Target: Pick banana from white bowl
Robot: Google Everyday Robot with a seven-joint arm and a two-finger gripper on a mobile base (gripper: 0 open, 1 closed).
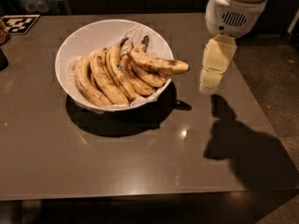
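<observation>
The white bowl stands on the dark table, left of centre, lined with crumpled white paper and filled with several spotted yellow bananas. The banana with the dark-brown patch near its blunt end lies on top, its end sticking out over the bowl's right rim. My gripper hangs from the white arm at the upper right, above the table just right of the bowl, a short gap from the banana's blunt end. It holds nothing.
The brown table ends at the front and at the right, where grey floor shows. A black-and-white marker tag lies at the far left corner. A dark object sits at the left edge.
</observation>
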